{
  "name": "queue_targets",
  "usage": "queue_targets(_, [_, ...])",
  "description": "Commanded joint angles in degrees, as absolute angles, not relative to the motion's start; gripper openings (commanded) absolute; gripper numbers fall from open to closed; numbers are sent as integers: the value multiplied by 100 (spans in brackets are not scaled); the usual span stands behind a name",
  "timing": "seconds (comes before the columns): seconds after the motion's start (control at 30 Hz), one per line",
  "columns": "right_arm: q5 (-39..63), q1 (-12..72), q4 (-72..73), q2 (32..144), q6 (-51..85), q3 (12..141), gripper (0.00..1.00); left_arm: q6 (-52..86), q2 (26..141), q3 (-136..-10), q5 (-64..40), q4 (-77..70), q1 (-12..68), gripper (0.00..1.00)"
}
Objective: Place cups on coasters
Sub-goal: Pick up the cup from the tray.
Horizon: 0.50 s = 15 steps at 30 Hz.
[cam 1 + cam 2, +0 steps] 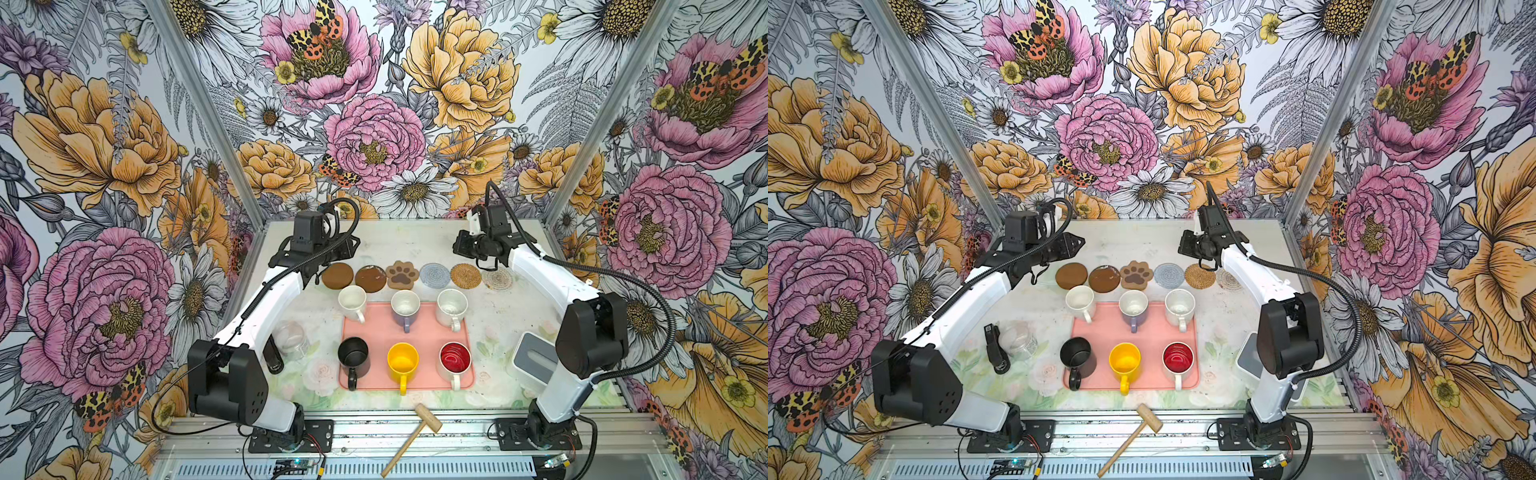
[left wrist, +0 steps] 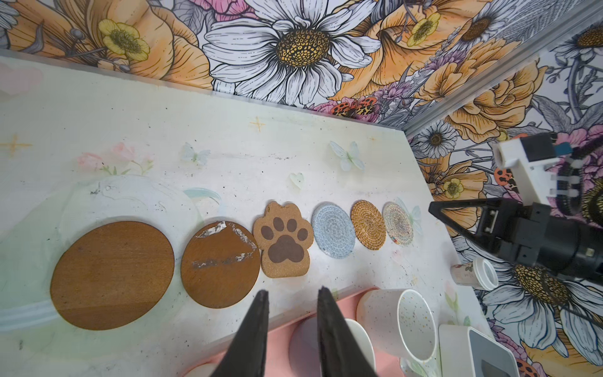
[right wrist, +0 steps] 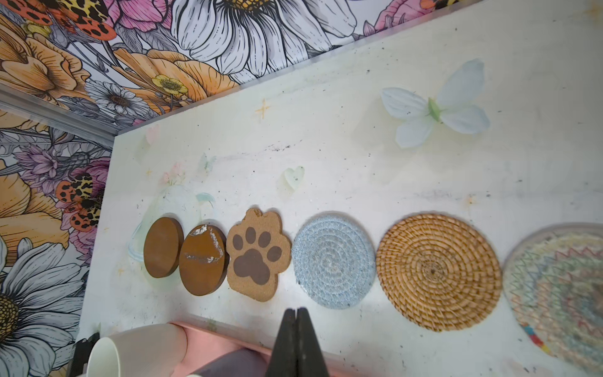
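Note:
Six coasters lie in a row at the back: two brown discs (image 1: 337, 275) (image 1: 370, 279), a paw (image 1: 402, 274), a grey-blue (image 1: 435, 275), a tan (image 1: 466, 275) and a pale woven round (image 1: 497, 278). All are bare. In front stand a white cup (image 1: 352, 301), a lavender one (image 1: 405, 305) and a speckled white one (image 1: 452, 305). Nearer me are the black (image 1: 353, 355), yellow (image 1: 402, 361) and red-lined (image 1: 455, 359) cups. My left gripper (image 2: 292, 290) hovers open and empty above the row's left end. My right gripper (image 3: 296, 309) is shut and empty above the right end.
A pink tray (image 1: 428, 332) holds most cups; the left white cup sits at its corner. A glass jar (image 1: 291, 338) and a black tool (image 1: 274, 357) lie left. A white box (image 1: 534, 357) and a small paper cup (image 2: 474, 273) sit right. A wooden mallet (image 1: 415, 432) rests on the front rail.

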<state>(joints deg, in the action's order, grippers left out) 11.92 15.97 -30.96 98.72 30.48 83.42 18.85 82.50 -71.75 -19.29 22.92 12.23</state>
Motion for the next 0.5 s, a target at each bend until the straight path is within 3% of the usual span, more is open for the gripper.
queue_targets(0.0, [697, 1773, -2937, 9334, 2973, 7944, 1, 1754, 7871, -7057, -1627, 1947, 1360, 36])
queue_targets(0.13, [590, 1980, -2892, 8895, 2905, 7572, 8, 1729, 7645, -7044, -966, 1915, 1653, 41])
queue_targets(0.23, [394, 2180, -2798, 8492, 2878, 7189, 17, 1689, 7443, -7016, -663, 1695, 1893, 54])
queue_targets(0.47, [-6, 2589, -2378, 7404, 3082, 6061, 32, 1704, 6966, -6708, 167, 1327, 2516, 68])
